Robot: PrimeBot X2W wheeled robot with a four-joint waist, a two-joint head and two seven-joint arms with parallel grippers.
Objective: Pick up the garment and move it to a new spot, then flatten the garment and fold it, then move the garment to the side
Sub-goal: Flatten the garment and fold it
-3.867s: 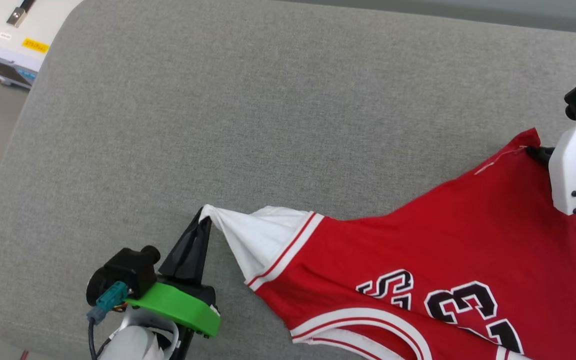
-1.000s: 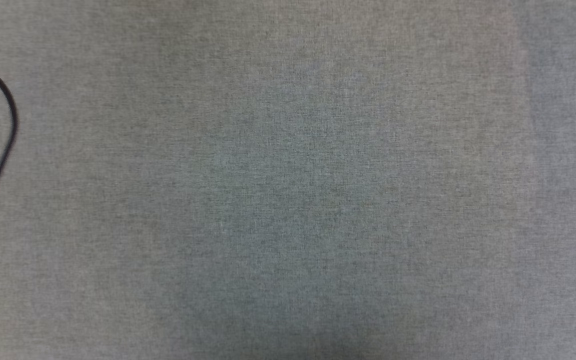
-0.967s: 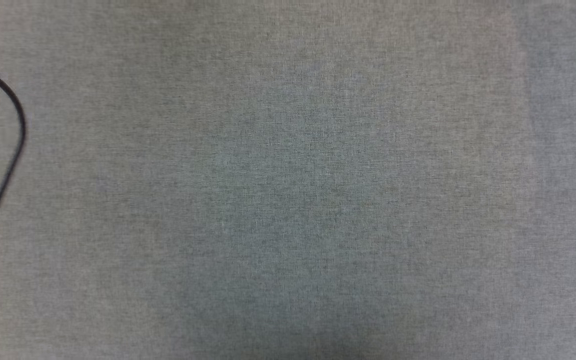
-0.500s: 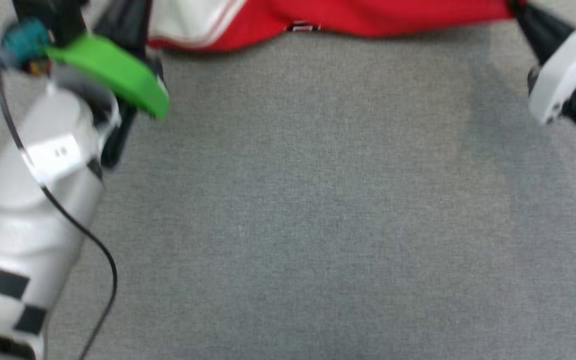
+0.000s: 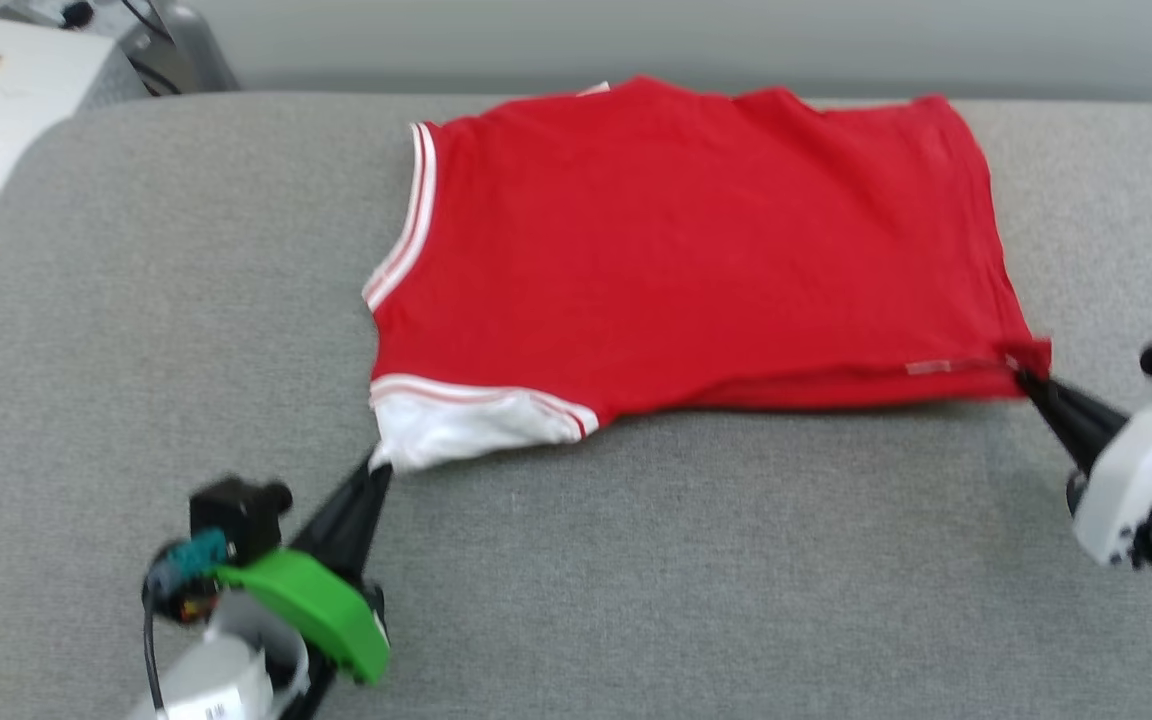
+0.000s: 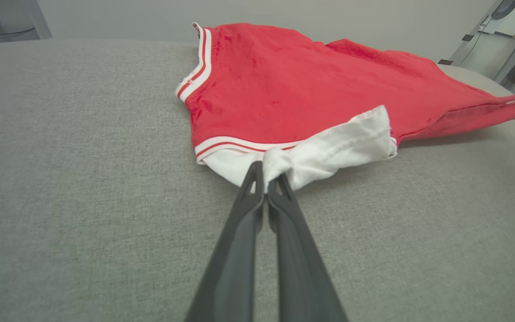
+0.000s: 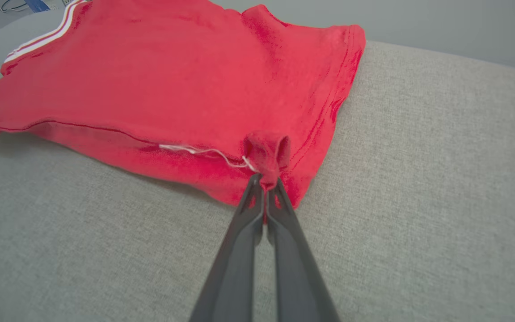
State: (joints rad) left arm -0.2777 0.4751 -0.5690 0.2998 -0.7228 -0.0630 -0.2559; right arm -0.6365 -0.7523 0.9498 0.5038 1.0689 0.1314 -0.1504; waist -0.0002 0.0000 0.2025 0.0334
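A: Start at the left. What has the left gripper got?

B: Its two fingers are pressed together on a bunch of the white sleeve, low over the grey cushion.

A: And the shirt itself?

B: It is spread on the cushion beyond both grippers, and its far side lies close to the cushion's back edge. The striped trim and sleeve are at the left end and the bottom hem at the right. So its long axis runs left to right, across the robot's front.

A: The right side?

B: The right gripper is closed on the near bottom corner, with red cloth puckered just past its tips.

A: So which arm is nearer?

B: Neither. Each holds its own end of the near edge. I judge the coming move, whether smoothing or letting go, turns on that, because a pull toward the robot would drag the whole near edge.

A: Do the wrist views add anything?

B: Yes. They show the near edge between the grips seemingly raised a little, with shadow under it. From the head view it looks flat, but that view gives the shirt's whole outline.
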